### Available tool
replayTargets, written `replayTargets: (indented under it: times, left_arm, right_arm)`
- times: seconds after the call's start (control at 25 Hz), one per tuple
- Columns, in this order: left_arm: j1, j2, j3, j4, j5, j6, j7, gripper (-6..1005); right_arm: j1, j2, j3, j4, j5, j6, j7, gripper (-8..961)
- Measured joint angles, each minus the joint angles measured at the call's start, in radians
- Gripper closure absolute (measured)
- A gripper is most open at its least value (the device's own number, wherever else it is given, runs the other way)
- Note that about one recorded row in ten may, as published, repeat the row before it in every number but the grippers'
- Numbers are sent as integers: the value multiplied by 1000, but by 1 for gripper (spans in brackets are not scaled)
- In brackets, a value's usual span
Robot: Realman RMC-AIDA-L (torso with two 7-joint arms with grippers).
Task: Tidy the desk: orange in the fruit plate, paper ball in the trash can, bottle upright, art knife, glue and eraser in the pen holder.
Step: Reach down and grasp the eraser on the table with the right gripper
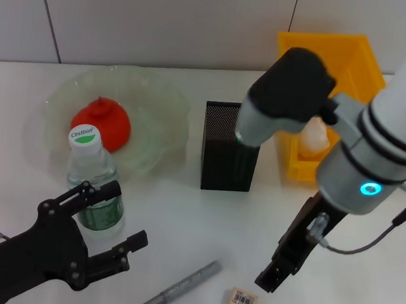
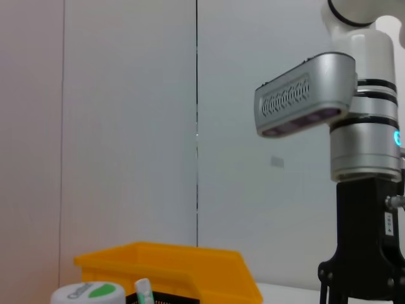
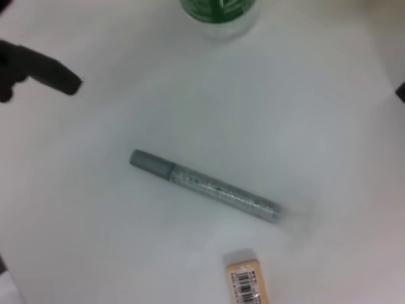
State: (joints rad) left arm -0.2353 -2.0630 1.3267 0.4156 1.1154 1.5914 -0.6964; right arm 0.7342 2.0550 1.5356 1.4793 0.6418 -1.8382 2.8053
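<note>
The orange (image 1: 102,124) lies in the pale-green fruit plate (image 1: 160,112). The bottle (image 1: 94,177) stands upright in front of the plate. My left gripper (image 1: 122,216) is open by the bottle, its far finger in front of the label. The black mesh pen holder (image 1: 228,147) stands mid-table. The grey art knife (image 1: 179,288) and the tan eraser (image 1: 240,300) lie near the front edge; both show in the right wrist view, knife (image 3: 202,185) and eraser (image 3: 248,282). My right gripper (image 1: 272,275) hangs just above and right of the eraser.
The yellow trash can (image 1: 355,62) stands at the back right, partly behind my right arm, with a whitish object (image 1: 314,137) inside. In the left wrist view the bin (image 2: 164,269), the bottle cap (image 2: 88,292) and my right arm (image 2: 361,126) show.
</note>
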Motion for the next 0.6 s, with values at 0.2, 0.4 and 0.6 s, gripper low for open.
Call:
replayTargets:
  times: [0.2, 0.4, 0.6]
  left_arm:
    - [2, 1, -2, 0, 5, -10, -1, 198]
    - [2, 8, 1, 0, 31, -12, -7, 198]
    - [0, 11, -2, -2, 69, -13, -17, 198]
  right_arm:
    - [21, 12, -51, -21, -18, 31, 37, 193]
    - [23, 18, -110, -28, -19, 67, 63, 194]
    - [24, 22, -137, -47, -11, 97, 73, 194]
